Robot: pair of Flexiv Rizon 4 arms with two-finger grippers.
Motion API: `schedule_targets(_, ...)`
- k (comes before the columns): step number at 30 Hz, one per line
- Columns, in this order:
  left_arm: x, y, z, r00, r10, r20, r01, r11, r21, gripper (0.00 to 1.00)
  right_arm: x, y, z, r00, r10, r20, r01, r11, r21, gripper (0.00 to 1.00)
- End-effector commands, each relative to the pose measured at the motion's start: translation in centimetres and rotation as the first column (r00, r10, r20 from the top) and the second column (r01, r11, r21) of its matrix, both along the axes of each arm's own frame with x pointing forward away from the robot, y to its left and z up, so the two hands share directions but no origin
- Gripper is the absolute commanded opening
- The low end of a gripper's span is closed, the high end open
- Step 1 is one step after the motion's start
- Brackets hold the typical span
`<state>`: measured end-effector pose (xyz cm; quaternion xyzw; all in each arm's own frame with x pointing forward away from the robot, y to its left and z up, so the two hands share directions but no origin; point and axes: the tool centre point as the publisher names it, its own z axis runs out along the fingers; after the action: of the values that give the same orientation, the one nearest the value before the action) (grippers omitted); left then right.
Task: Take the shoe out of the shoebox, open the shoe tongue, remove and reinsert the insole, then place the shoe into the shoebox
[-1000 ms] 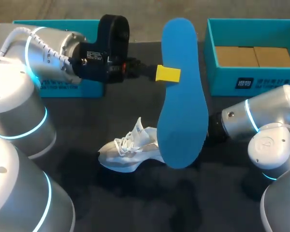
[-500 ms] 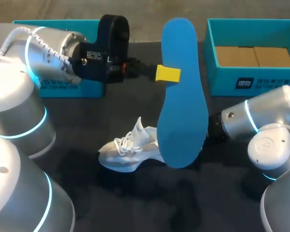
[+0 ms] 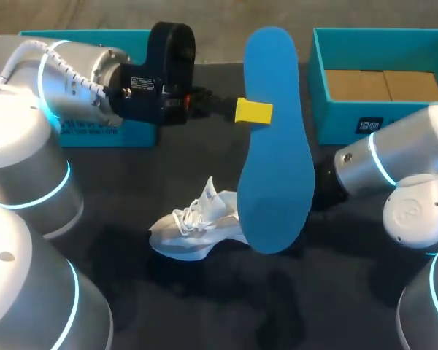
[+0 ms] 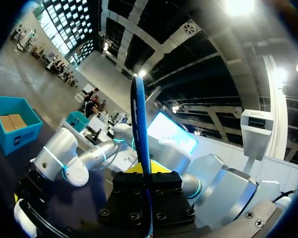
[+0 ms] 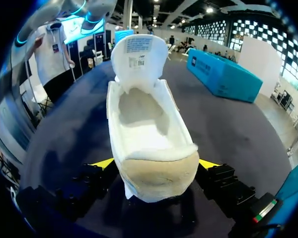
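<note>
White mesh lace-up sneaker (image 5: 149,144): heel facing the open, empty right gripper (image 5: 155,163) fingers. Left gripper (image 3: 252,111) pinches flat blue foam insole (image 3: 276,146) aloft, likely ready for reinsertion.

Blue insole (image 3: 276,138), white shoe (image 3: 193,230), teal shoebox (image 3: 336,120), black table (image 3: 204,306)

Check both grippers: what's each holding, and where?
Left gripper holds the insole by its side edge, nearer the narrow end. Right gripper holds nothing, open near the shoe's heel.
</note>
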<state>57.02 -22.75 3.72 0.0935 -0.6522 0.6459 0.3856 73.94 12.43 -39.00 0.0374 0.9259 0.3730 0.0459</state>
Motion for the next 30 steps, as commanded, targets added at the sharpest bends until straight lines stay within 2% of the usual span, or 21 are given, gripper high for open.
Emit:
schedule_targets(1,-0.1,0.0,-0.1,1.0,0.002,0.0,-0.002,1.0,-0.002,0.0,-0.4,-0.4,1.6,1.0,-0.019,-0.024,0.015,0.982,-0.187,1.0)
schedule_targets(8,-0.1,0.0,-0.1,1.0,0.002,0.0,-0.002,1.0,-0.002,0.0,-0.6,-0.7,2.2,0.998,-0.051,-0.026,0.04,0.945,-0.326,1.0)
schedule_targets(19,-0.1,0.0,-0.1,1.0,0.002,0.0,-0.002,1.0,-0.002,0.0,-1.1,-1.5,3.8,0.993,-0.112,-0.033,0.083,0.879,-0.469,1.0)
schedule_targets(30,-0.1,0.0,-0.1,1.0,0.002,0.0,-0.002,1.0,-0.002,0.0,-1.2,-1.7,4.3,0.991,-0.126,-0.038,0.096,0.89,-0.447,1.0)
